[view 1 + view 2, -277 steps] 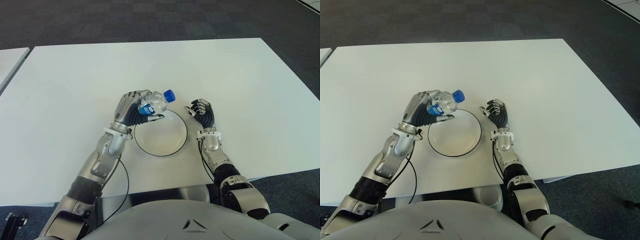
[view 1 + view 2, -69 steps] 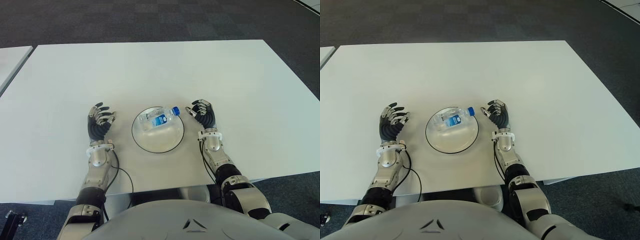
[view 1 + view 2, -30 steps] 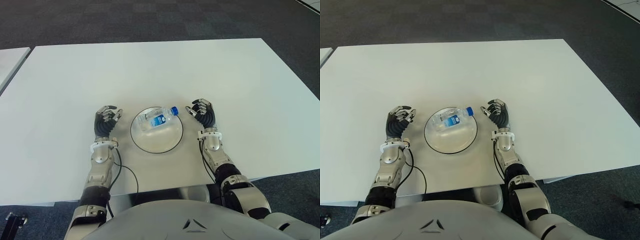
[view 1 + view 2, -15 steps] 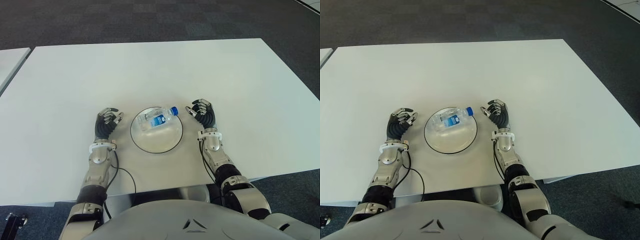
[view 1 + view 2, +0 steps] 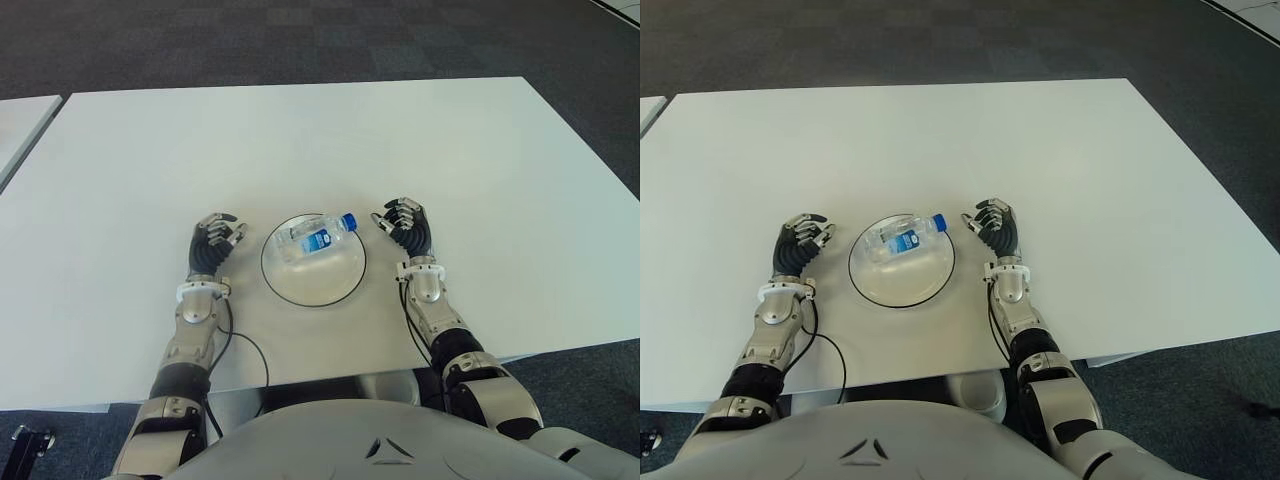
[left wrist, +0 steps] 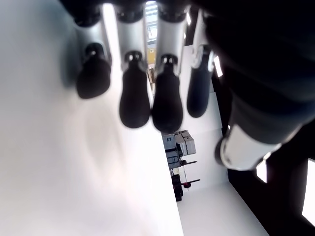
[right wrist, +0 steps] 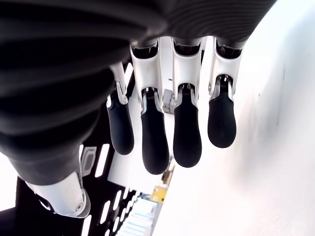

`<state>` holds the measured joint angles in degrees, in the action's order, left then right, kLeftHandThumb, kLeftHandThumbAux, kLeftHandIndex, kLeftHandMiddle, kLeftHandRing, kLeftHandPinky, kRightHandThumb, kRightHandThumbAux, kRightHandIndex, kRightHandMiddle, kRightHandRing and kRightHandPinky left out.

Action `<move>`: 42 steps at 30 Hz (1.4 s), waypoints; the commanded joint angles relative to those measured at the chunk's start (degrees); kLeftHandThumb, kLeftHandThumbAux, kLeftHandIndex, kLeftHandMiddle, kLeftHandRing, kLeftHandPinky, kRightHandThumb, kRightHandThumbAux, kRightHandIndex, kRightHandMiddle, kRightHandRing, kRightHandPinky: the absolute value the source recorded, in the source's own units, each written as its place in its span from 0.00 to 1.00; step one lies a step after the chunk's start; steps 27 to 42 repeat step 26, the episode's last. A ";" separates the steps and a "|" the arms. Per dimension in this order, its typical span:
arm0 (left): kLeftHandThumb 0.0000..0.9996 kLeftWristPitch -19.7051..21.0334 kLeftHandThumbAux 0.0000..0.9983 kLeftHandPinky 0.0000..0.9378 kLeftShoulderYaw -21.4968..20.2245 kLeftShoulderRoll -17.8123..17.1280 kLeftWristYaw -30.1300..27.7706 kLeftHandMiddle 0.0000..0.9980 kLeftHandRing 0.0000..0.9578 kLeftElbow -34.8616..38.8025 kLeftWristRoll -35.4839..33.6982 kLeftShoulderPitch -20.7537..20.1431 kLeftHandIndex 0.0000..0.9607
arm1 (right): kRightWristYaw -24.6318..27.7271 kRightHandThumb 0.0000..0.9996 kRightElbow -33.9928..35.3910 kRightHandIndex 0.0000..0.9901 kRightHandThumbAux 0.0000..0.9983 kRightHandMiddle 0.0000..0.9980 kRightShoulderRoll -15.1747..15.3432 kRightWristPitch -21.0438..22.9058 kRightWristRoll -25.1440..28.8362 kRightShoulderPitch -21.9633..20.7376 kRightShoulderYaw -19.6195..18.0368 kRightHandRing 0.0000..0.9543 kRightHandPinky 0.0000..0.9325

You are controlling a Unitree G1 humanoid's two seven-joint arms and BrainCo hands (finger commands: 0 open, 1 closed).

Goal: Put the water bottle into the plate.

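Note:
The clear water bottle (image 5: 314, 238) with a blue cap and blue label lies on its side in the far half of the white, dark-rimmed plate (image 5: 314, 281), its cap over the plate's far right rim. Neither hand touches it. My left hand (image 5: 213, 243) shows just left of the plate, palm side toward it, holding nothing; its fingers (image 6: 134, 102) hang loosely curled over the white tabletop. Just right of the plate, my right hand (image 5: 403, 222) is idle, and its fingers (image 7: 155, 146) are relaxed with nothing between them.
The white table (image 5: 300, 140) stretches wide around the plate and hands. A black cable (image 5: 246, 347) loops on it by my left forearm. A second white table's corner (image 5: 20, 120) shows at the far left, with dark carpet (image 5: 300, 35) beyond.
Earlier my left hand held the bottle over the plate's rim; now the bottle lies in the plate and that hand has let go and drawn back left. The right hand has not moved.

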<state>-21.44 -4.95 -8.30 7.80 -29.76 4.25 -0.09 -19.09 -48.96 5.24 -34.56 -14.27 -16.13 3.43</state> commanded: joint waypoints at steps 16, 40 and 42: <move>0.71 2.01 0.72 0.73 0.76 0.30 -1.05 0.70 0.72 -3.57 0.55 0.47 0.45 | 0.82 0.71 -0.55 0.44 0.73 0.60 0.09 1.52 0.41 0.30 -0.20 0.65 0.67; 0.71 0.67 0.72 0.74 0.29 0.08 -0.61 0.71 0.74 -5.78 0.53 -0.26 0.45 | 1.01 0.71 -0.52 0.44 0.73 0.60 -0.07 1.88 0.69 0.27 -0.28 0.65 0.67; 0.71 0.67 0.72 0.74 0.29 0.08 -0.61 0.71 0.74 -5.78 0.53 -0.26 0.45 | 1.01 0.71 -0.52 0.44 0.73 0.60 -0.07 1.88 0.69 0.27 -0.28 0.65 0.67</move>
